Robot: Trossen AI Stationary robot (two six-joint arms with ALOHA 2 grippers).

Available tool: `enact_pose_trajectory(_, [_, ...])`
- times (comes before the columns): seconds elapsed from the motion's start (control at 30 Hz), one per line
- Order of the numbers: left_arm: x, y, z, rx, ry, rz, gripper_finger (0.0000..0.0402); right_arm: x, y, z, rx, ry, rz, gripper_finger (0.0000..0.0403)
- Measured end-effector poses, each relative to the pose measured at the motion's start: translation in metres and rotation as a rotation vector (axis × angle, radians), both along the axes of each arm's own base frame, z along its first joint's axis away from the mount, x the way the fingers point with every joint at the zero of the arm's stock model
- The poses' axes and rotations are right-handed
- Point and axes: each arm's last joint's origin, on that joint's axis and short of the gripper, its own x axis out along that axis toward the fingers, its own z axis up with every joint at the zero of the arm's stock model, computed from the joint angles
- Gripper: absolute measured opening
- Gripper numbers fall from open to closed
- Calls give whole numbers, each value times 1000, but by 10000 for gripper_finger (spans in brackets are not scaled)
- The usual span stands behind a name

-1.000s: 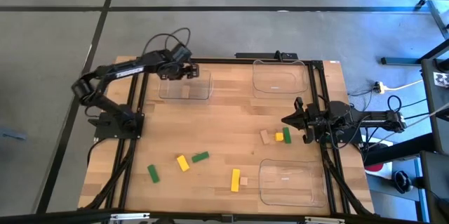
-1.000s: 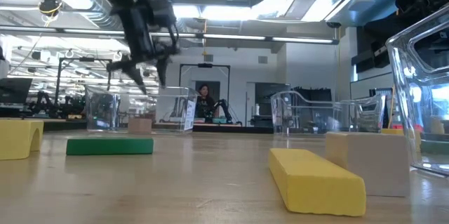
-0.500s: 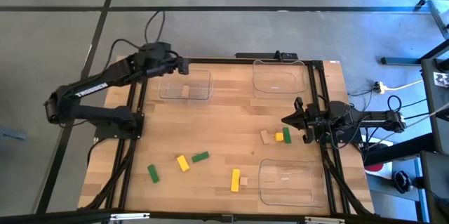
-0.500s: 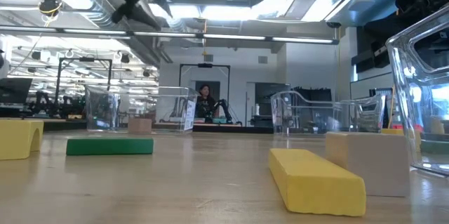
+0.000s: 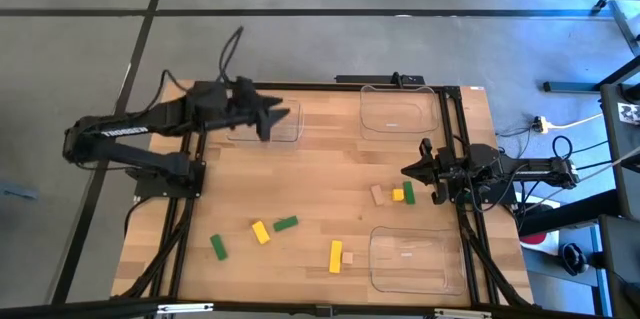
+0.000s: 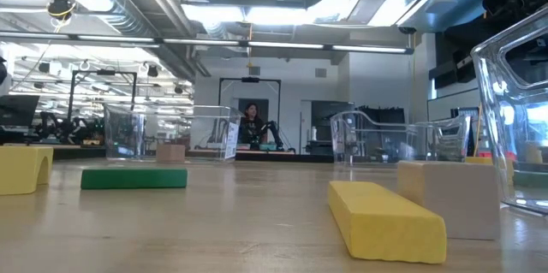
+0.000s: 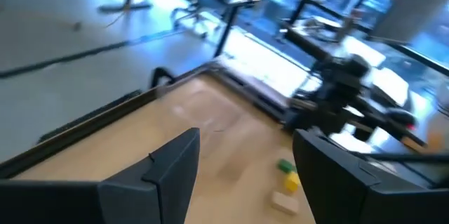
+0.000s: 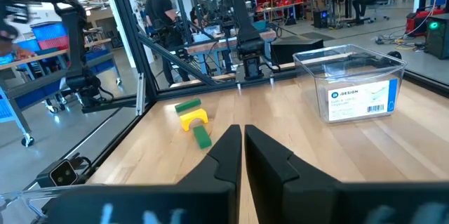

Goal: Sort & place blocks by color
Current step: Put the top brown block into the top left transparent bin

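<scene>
Loose on the wooden tabletop (image 5: 330,174): three green blocks (image 5: 285,223), three yellow (image 5: 260,232), two tan (image 5: 377,195). Three clear trays (image 5: 398,111). Left pincer (image 5: 272,119) open, empty; right pincer (image 5: 410,170) closed, empty. Workshop behind.

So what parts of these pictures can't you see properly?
- High view: the left claw covers part of the back-left tray, hiding whatever lies inside.
- Low view: the left claw is mostly out of view; the tan block is partly hidden behind the yellow block.
- Left wrist view: blurred, so the blocks are only smudges.
- Right wrist view: the right claw blocks the nearest table.
</scene>
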Motion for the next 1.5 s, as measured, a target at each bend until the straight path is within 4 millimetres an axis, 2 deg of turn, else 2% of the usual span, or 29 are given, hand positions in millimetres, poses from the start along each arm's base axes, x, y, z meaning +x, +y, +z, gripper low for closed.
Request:
enact_pose_trajectory(0.17, [3, -46, 7, 95, -46, -156, 221, 0, 0, 0, 0, 0, 0, 23])
enact_pose_trajectory(0.33, [-2, -84, 15, 150, -120, -330, 221, 0, 0, 0, 0, 0, 0, 23])
enact_pose_trajectory(0.43, [-7, -99, 18, 176, -151, -400, 221, 0, 0, 0, 0, 0, 0, 23])
enact_pose_trajectory(0.57, [-10, -110, 16, 194, -205, -435, 221, 0, 0, 0, 0, 0, 0, 23])
enact_pose_trajectory(0.77, [-23, -105, -11, 169, -330, -432, 221, 0, 0, 0, 0, 0, 0, 23])
enact_pose_trajectory(0.93, [-39, -85, -8, 180, -424, -491, 221, 0, 0, 0, 0, 0, 0, 23])
enact_pose_trajectory(1.13, [-43, -66, -5, 184, -459, -552, 221, 0, 0, 0, 0, 0, 0, 23])
enact_pose_trajectory(1.5, [-40, -64, -7, 177, -451, -577, 221, 0, 0, 0, 0, 0, 0, 23])
